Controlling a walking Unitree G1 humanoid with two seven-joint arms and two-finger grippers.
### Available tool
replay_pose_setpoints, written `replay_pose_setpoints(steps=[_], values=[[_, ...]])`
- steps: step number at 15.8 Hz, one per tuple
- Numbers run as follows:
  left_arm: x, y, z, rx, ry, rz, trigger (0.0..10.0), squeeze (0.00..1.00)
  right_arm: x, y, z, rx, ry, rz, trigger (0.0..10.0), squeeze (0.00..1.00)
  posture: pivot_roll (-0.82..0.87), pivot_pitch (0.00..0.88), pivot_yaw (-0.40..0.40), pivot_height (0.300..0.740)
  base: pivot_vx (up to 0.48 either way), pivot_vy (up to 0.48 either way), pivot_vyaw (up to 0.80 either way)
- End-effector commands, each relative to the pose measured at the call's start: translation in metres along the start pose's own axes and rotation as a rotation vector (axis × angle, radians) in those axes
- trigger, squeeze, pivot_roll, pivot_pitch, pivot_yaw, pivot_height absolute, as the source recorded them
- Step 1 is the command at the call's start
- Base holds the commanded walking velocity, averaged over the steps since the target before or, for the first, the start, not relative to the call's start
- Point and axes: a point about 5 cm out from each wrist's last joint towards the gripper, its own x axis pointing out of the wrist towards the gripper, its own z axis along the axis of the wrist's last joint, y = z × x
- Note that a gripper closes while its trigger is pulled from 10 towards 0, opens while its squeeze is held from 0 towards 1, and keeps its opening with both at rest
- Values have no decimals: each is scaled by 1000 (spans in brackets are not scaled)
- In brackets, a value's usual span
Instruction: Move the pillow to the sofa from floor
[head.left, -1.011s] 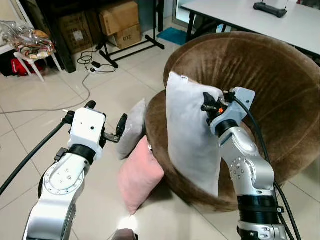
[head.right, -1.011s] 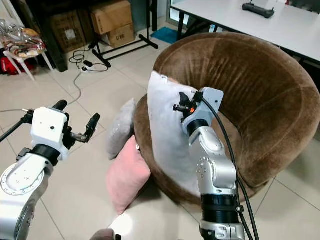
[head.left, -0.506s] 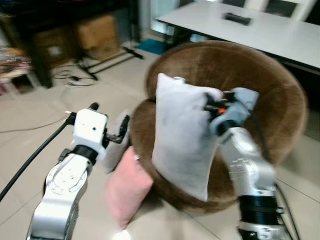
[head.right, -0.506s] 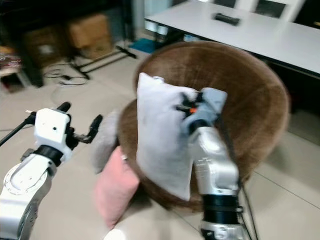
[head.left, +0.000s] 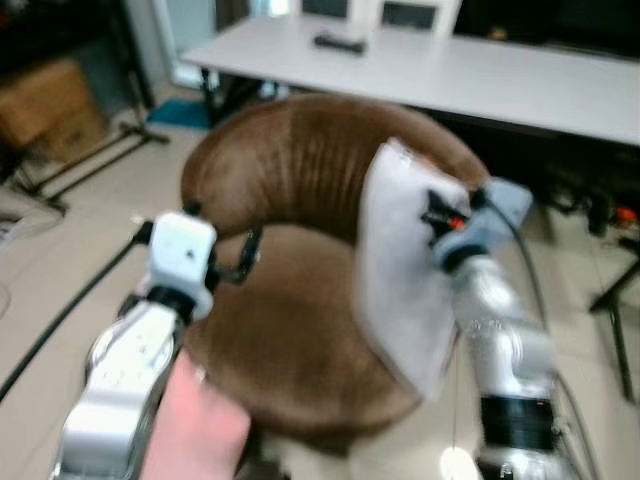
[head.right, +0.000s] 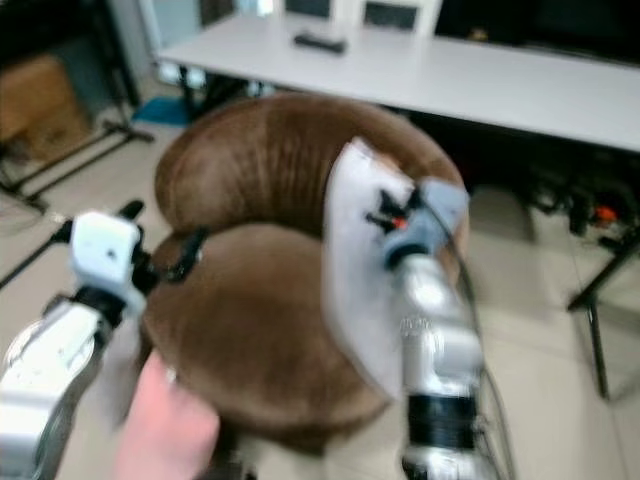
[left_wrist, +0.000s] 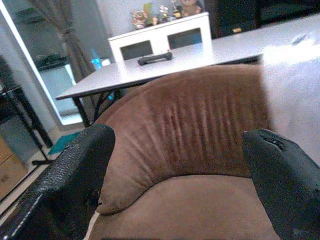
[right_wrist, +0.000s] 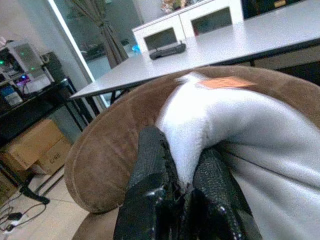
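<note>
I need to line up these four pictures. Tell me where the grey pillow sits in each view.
Left eye view: grey pillow right of centre, pinched by the right gripper.
Right eye view: centre.
Left wrist view: pale blur at the edge.
Right wrist view: between the fingers.
Shared landmark: brown sofa.

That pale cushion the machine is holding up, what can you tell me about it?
The light grey fabric pillow is soft and roughly rectangular, with a small orange tag at its upper edge. It hangs upright, off the floor, over the right side of the round brown velvety sofa chair. The right gripper pinches a fold near its top between two black fingers, bunching the cloth there. Its lower corner looks close to the seat rim; the blur hides whether they touch.
</note>
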Motion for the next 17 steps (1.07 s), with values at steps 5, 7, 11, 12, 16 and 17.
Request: replay_pose_setpoints(steps=[5,7,11,12,16,17], values=[[3,-5,2,0,-14,-23,10000,0,0,-3,18,-36,-88,17,10000,0,155,0,-1,740,320,0,0],[3,-3,3,12,-19,-13,10000,0,1,2,18,-35,-88,47,10000,0,158,0,-3,740,287,0,0],[-1,3,1,46,-5,25,10000,0,7,29,24,-60,-66,233,10000,0,166,0,-5,740,0,0,0],[-2,5,1,51,-1,30,10000,0,8,33,26,-62,-64,255,10000,0,178,0,-14,740,0,0,0],[-7,9,-2,71,31,53,10000,0,14,43,25,-34,-59,277,10000,0,191,0,-21,740,0,0,0],[-7,9,-3,73,32,55,10000,0,15,42,23,-25,-55,255,10000,0,191,0,-21,740,0,0,0]])
